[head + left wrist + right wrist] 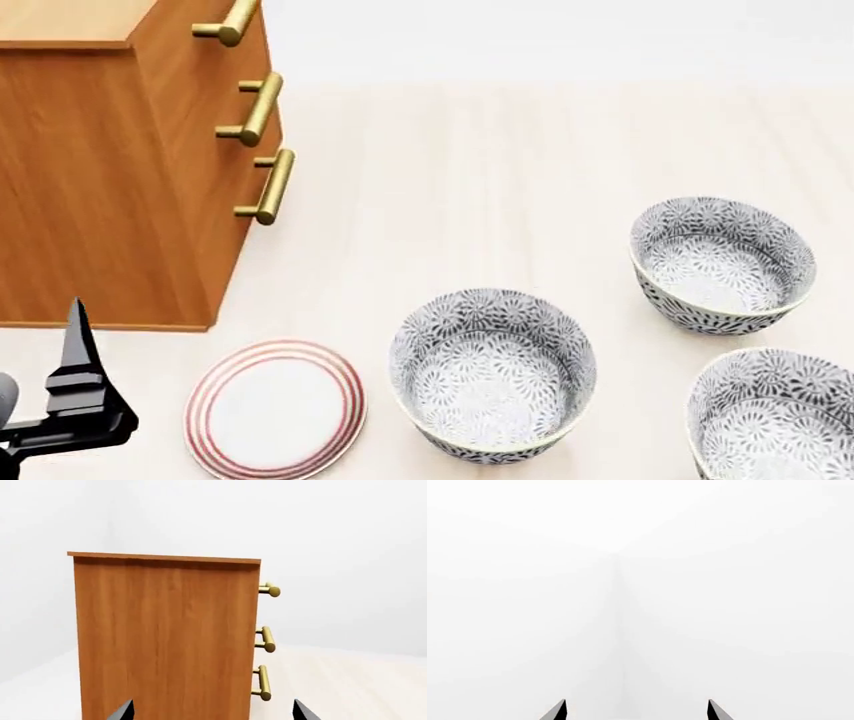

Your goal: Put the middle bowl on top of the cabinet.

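Three alike white bowls with a dense grey floral pattern stand on the pale floor in the head view: one near the centre (493, 375), one farther right (722, 262), one at the lower right edge (774, 420). They form a triangle, so I cannot tell which is the middle bowl. The orange-brown cabinet (107, 180) with brass handles stands at the upper left. My left gripper (212, 711) is open and empty, facing the cabinet's side panel (167, 640). One of its fingers (76, 350) shows at the lower left. My right gripper (637, 711) is open, facing blank white.
A flat white plate with red rings (275, 408) lies on the floor between the cabinet and the nearest bowl. The three brass handles (267, 185) stick out of the cabinet's front toward the bowls.
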